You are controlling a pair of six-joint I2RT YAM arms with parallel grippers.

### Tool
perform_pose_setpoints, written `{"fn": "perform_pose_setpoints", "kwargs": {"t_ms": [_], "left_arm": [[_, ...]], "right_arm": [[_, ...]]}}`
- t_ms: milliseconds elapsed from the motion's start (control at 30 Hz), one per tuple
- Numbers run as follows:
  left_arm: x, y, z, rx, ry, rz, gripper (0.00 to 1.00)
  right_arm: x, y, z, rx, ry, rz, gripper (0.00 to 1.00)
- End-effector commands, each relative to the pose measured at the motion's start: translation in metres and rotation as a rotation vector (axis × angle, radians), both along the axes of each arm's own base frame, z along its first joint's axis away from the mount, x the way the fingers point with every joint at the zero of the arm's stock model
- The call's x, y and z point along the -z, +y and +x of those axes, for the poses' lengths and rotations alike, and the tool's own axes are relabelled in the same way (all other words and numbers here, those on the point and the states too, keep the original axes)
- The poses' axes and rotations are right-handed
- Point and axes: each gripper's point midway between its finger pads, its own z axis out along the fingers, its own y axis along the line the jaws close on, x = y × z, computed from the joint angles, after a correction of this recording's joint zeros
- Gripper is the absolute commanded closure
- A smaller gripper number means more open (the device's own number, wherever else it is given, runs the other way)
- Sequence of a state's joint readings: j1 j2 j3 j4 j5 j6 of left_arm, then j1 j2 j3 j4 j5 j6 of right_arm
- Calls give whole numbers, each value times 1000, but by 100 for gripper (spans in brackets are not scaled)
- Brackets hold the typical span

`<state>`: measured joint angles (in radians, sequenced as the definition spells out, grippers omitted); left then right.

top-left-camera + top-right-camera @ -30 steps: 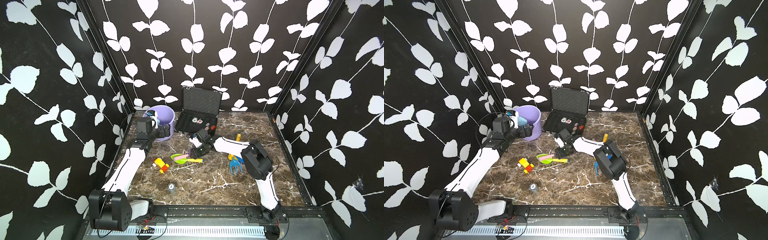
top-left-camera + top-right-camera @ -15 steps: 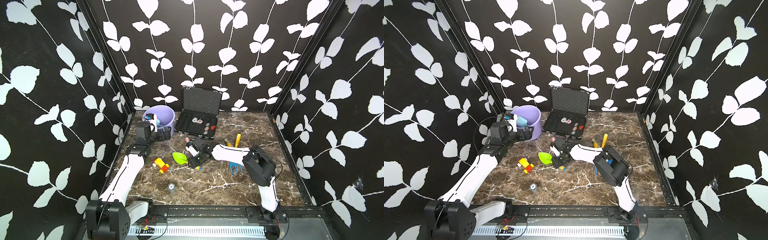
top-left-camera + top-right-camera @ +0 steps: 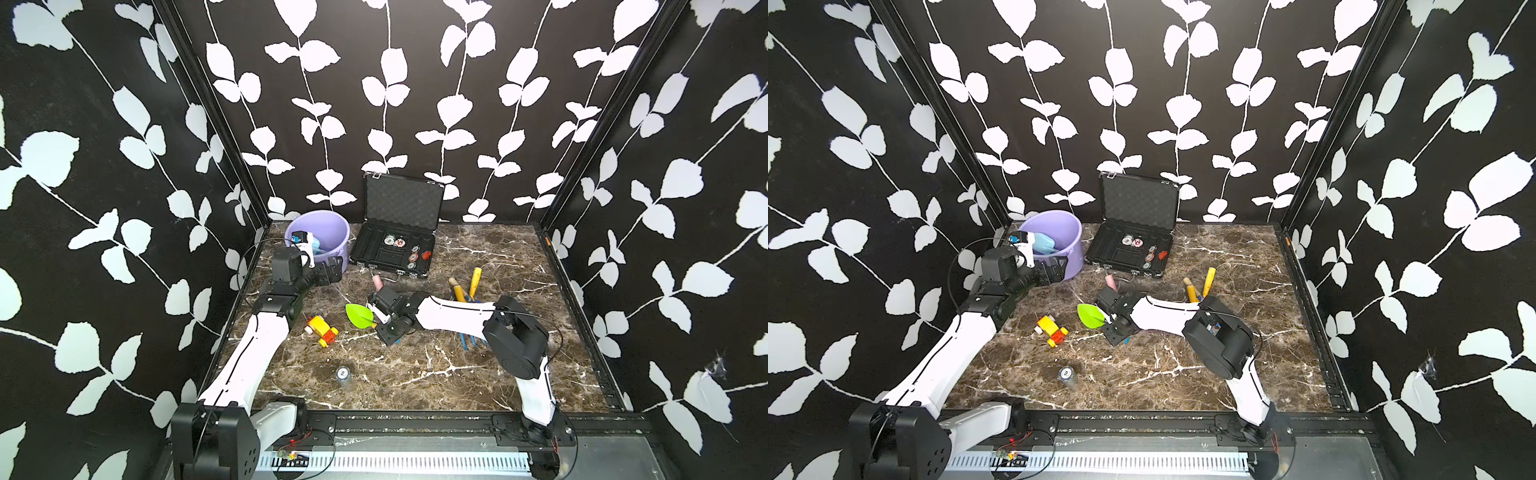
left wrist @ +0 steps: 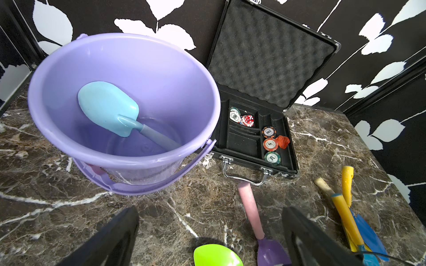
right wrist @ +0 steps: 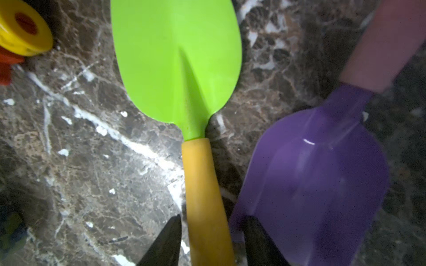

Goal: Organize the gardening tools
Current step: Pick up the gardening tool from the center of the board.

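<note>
right hand straddles green trowel handle, can't tell if clamped | left hand spread, empty | risk: finger snags purple scoop just beside, drags it

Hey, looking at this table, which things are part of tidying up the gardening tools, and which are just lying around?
Part of the job: green trowel, purple scoop, light-blue trowel lying in the purple bucket, blue trowel, yellow-handled rake.

Just lying about: yellow-and-red toy vehicle, black case of poker chips, small round can.
</note>
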<state>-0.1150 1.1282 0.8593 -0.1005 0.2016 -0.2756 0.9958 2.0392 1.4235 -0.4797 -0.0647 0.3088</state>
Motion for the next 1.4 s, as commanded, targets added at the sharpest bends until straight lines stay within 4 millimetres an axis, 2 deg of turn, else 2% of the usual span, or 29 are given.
{"fn": "perform_pose_setpoints", "kwargs": {"t_ms": [0,200,400,633,700,900,1200,1367], "left_arm": [[-8,0,-3,-2,-38,-12,1],[-9,2,-6,-8,-43,-7,1],[-11,3,-9,-14,-47,-4,1],[-14,4,-11,-28,-51,-25,1],[-13,4,-11,-27,-48,-31,1],[-17,-5,-14,12,-51,-77,1],[-13,-40,-23,170,-54,-241,1],[-8,-69,-27,276,-30,-249,1]], "right_arm": [[-3,-4,-3,-22,-38,-63,58],[-14,-4,-4,-31,-70,-59,80],[-33,-17,-3,-11,-123,-52,100],[-54,-33,5,34,-214,-41,100],[-47,-42,2,42,-214,-58,100],[-57,-50,10,92,-280,-45,100],[-83,-58,26,204,-417,57,100],[-97,-58,28,230,-461,134,100]]}}
